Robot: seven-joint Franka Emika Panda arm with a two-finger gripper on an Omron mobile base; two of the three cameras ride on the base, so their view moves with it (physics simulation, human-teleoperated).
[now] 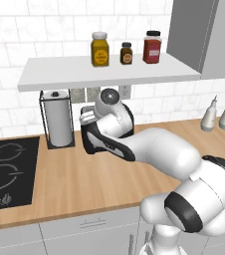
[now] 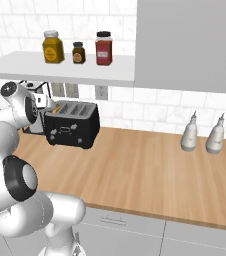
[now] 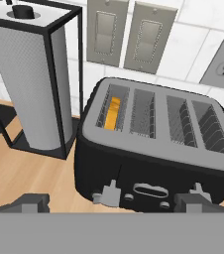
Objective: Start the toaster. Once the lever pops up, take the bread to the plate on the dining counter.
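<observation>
1. The toaster (image 3: pixel 151 149) sits in the middle of the hand view, a black box with four long slots in a grey top; in the right base view it stands at centre left on the wood counter (image 2: pixel 150 165), against the tiled wall
2. The bread (image 3: pixel 113 113) shows as an orange-tan edge sunk in the leftmost slot, left of centre in the hand view
3. The gripper (image 3: pixel 116 202) hangs at the lower edge of the hand view, fingers spread wide and holding nothing, just in front of the toaster's front face
4. A pale lever (image 3: pixel 109 194) juts from the lower left of that face, with a second one at lower right; I judge the left one belongs to the loaded slots
5. Risk: pressing the wrong lever, or a fingertip slipping off the small tab so it fails to latch
6. The paper-towel roll (image 3: pixel 34 84) stands just beside the toaster at upper left, and a wide swing could knock it
7. The hand view reveals the bread and levers; the left base view has the arm covering the toaster, yet shows the cooktop (image 1: pixel 7 172) at lower left
</observation>
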